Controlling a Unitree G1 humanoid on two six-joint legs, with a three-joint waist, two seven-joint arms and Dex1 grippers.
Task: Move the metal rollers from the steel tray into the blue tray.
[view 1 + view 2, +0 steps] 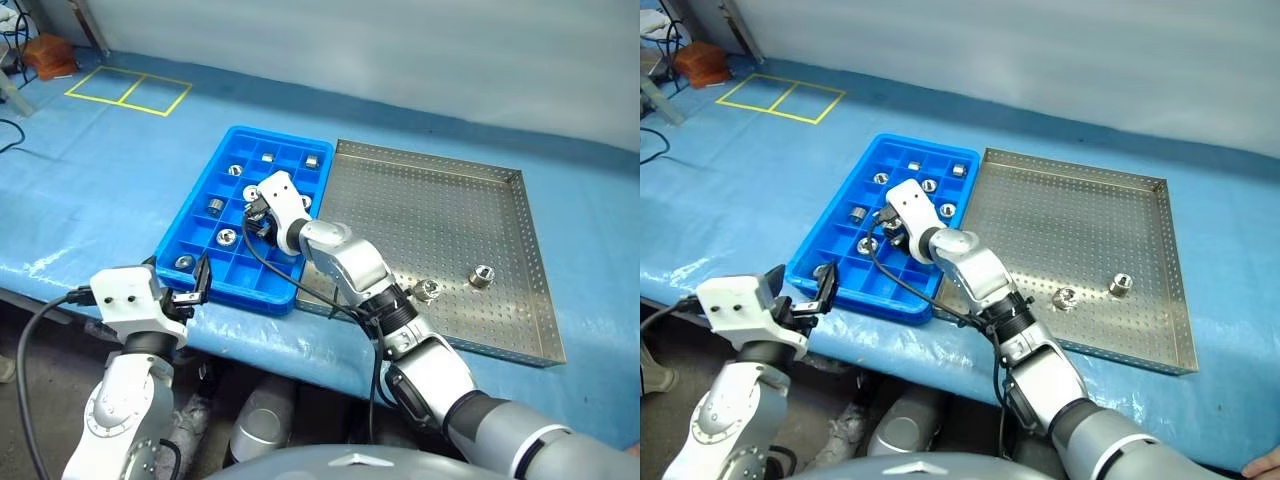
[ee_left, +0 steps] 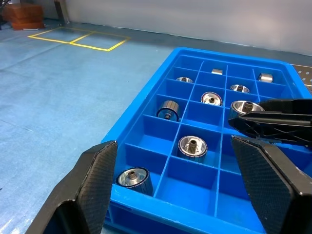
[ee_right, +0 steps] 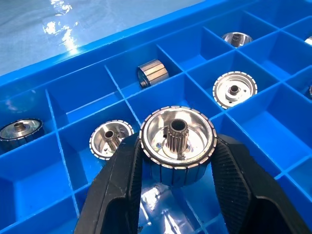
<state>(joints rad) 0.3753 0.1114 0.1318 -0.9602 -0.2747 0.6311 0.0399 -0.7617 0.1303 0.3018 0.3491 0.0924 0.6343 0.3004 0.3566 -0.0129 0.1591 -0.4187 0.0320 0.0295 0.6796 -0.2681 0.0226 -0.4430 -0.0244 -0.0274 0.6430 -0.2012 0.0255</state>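
1. Blue tray holds several rollers in separate cells; the steel tray touches its right side
2. Right gripper is clamped on a roller above a blue cell
3. Left gripper, fingers apart and empty, hangs at the blue tray's near edge
4. Two rollers lie in the steel tray

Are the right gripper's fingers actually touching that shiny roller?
Touching. The right wrist view shows both fingers pressed against the roller's sides, above the blue tray.

No legible text (anywhere visible)
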